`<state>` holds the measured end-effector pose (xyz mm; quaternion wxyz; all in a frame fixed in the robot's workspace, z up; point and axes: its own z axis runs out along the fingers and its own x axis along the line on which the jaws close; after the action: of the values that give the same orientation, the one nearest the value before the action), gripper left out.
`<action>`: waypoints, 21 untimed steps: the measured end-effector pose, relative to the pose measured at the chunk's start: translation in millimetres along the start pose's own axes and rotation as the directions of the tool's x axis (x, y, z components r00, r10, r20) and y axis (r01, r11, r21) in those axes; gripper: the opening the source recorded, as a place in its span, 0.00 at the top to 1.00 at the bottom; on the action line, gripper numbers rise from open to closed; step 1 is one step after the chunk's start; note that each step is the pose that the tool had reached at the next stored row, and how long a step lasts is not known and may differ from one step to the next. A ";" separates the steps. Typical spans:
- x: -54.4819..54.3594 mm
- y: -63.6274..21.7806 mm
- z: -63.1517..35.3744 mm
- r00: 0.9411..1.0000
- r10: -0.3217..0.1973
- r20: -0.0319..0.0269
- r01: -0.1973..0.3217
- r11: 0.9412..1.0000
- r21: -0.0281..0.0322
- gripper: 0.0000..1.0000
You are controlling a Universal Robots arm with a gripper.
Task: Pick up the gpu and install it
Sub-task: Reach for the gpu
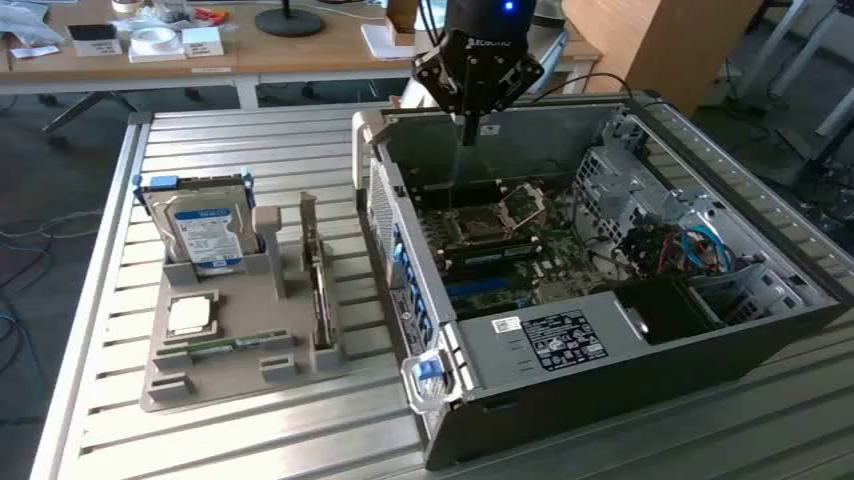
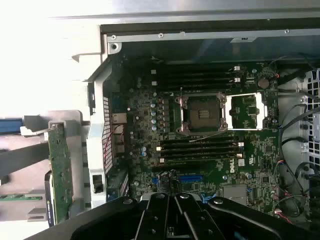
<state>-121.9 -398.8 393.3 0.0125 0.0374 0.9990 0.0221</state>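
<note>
Exterior view has the pincer [image 1: 470, 128] hanging clenched over the open computer case [image 1: 601, 400], above the motherboard [image 1: 527, 250], with nothing in it. The gpu [image 1: 318, 300] is well apart from it. It stands on its long edge in a slot of the grey holder [image 1: 220, 370] on the table [image 1: 227, 140], just beside the case's outer wall. A hard drive [image 1: 207, 235] sits upright further toward the exterior view's left.

So the pick-up isn't started, as I read it. My two cents on doing it well:
- open the pincer before going anywhere near the card
- come straight down on the top edge
- squeeze across the thin faces near the middle so it doesn't swing
- lift dead vertical so it can't jam (that slot looks snug)

Materials-wise, it's a thin rigid board. In the wrist view the gpu [image 2: 60, 172] shows a green face dotted with tiny parts, so I'd guess the grip has little to bite on. The holder looks like matte, blocky plastic, the table is ribbed pale metal slats, and the case is dark sheet metal with a perforated panel.
</note>
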 end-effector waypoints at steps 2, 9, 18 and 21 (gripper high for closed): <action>0.0 0.0 0.0 1.000 0.000 0.000 0.000 1.000 0.000 0.89; 0.0 0.0 0.0 1.000 0.000 0.000 0.000 1.000 0.000 0.89; 5.7 -0.4 0.0 1.000 0.000 0.000 0.000 1.000 0.000 0.89; 9.9 -0.7 -0.1 1.000 0.000 0.000 0.000 1.000 0.000 0.89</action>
<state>-131.8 -398.8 393.1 0.0125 0.0374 0.9990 0.0221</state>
